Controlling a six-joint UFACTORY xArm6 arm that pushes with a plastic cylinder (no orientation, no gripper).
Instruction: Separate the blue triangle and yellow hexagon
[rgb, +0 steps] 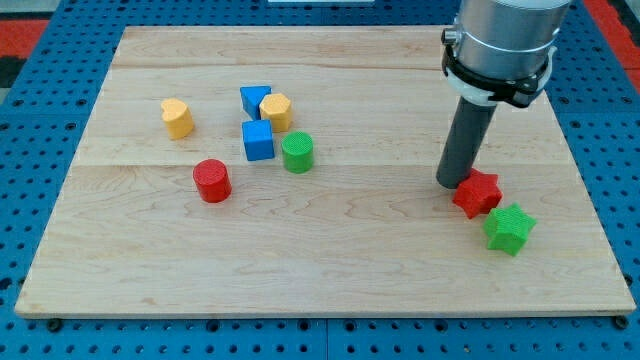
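Observation:
The blue triangle (254, 101) lies at the view's upper left of the wooden board (330, 270). The yellow hexagon (277, 110) touches its right side. My tip (452, 184) is far off at the view's right, resting against the left side of a red star (478, 193). The tip is well apart from the triangle and the hexagon.
A blue cube (258, 140) sits just below the pair, with a green cylinder (297, 153) to its right. Another yellow block (177, 117) lies further left and a red cylinder (212, 181) lies below it. A green star (509, 228) sits below and right of the red star.

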